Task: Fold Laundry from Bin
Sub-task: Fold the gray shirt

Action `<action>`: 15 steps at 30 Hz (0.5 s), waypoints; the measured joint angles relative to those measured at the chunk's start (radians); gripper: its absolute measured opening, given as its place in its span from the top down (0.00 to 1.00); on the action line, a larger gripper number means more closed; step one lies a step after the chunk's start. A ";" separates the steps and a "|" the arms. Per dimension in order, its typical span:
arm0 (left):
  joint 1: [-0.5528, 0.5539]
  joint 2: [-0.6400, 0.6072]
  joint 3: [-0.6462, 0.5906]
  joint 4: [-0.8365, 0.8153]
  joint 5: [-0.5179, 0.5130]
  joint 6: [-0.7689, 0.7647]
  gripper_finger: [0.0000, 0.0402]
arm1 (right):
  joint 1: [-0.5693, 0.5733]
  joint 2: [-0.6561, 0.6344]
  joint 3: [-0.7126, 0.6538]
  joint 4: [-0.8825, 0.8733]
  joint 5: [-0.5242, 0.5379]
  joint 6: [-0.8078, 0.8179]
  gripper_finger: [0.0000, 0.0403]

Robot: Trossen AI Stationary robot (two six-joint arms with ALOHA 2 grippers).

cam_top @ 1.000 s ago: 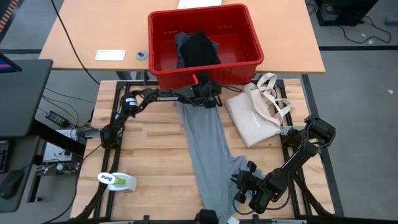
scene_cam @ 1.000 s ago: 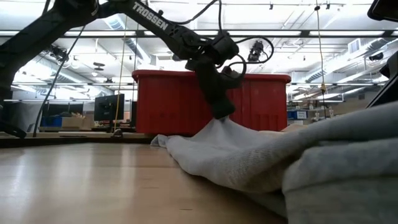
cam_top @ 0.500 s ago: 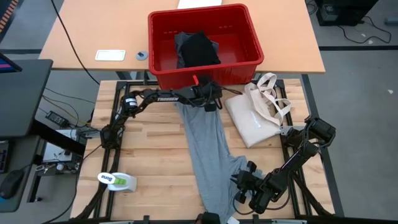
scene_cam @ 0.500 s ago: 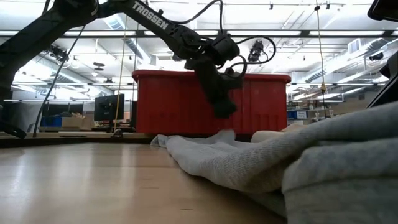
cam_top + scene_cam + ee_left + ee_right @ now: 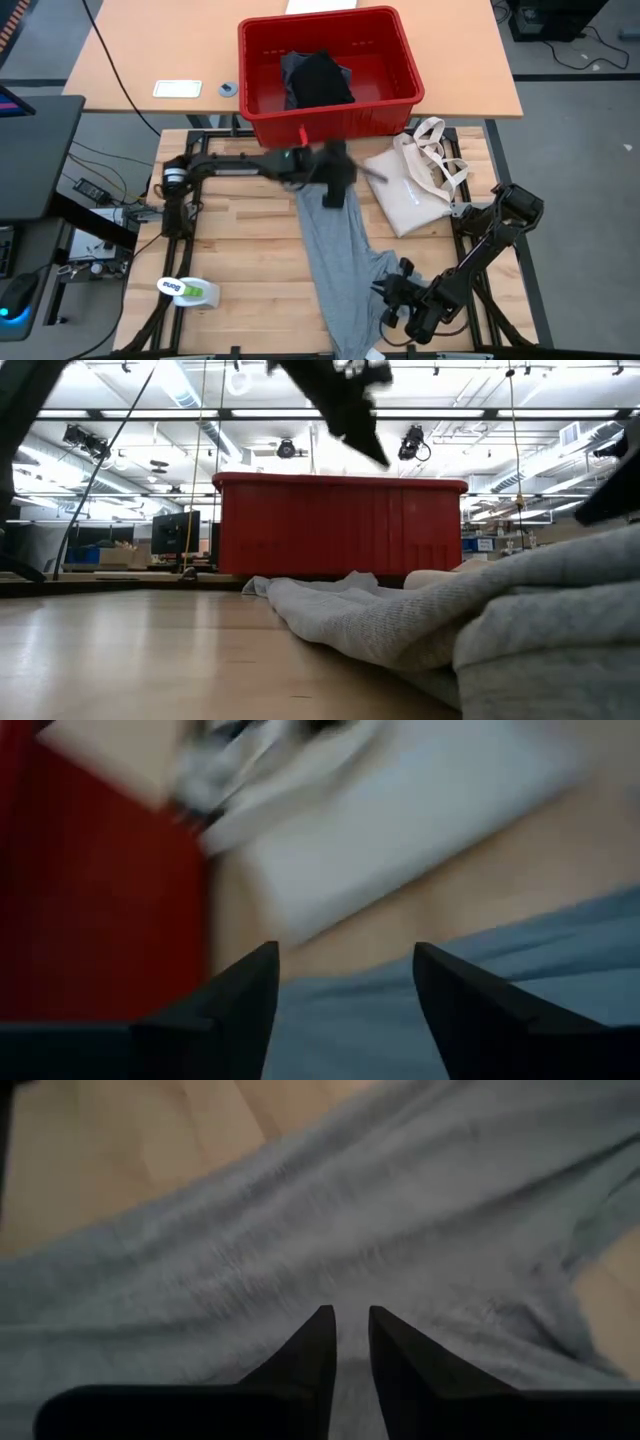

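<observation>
Left jaws apart, empty; right jaws pinching grey T-shirt [image 5: 335, 250]; black garment [image 5: 320, 80] in red bin [image 5: 262, 100]

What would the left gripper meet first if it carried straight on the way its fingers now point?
Probably the cream tote bag: the open left gripper points past the grey T-shirt toward it, though depth is unclear.

1. A cream canvas tote bag [image 5: 408, 188] with loop handles lies flat on the wooden slatted table [image 5: 230, 250].
2. A small white and green bottle [image 5: 188, 291] lies on its side near the table's front left corner.
3. A white card [image 5: 177, 88] and a small grey ring [image 5: 228, 88] rest on the tan desk [image 5: 150, 50] behind.
</observation>
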 joint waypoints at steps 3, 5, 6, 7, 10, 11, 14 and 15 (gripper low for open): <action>-0.103 -0.047 -0.093 0.036 0.066 -0.009 0.47 | 0.011 -0.037 0.000 -0.001 0.039 -0.051 0.83; -0.181 -0.062 -0.180 0.096 0.073 -0.016 0.50 | 0.019 -0.057 0.000 -0.001 0.046 -0.088 0.84; -0.223 -0.064 -0.224 0.124 0.073 -0.023 0.51 | 0.021 -0.062 0.000 -0.001 0.036 -0.109 0.84; -0.266 -0.064 -0.261 0.159 0.076 -0.030 0.53 | 0.022 -0.068 0.000 -0.006 0.006 -0.135 0.84; -0.387 -0.063 -0.329 0.218 0.080 -0.038 0.54 | 0.021 -0.073 0.001 -0.042 -0.187 -0.237 0.84; -0.422 -0.063 -0.340 0.224 0.079 -0.038 0.54 | 0.020 -0.073 0.001 -0.063 -0.268 -0.242 0.84; -0.512 -0.054 -0.350 0.215 0.052 -0.069 0.54 | 0.014 -0.086 0.000 -0.131 -0.501 -0.191 0.84; -0.536 -0.054 -0.350 0.211 0.039 -0.091 0.54 | 0.013 -0.095 0.000 -0.152 -0.562 -0.161 0.84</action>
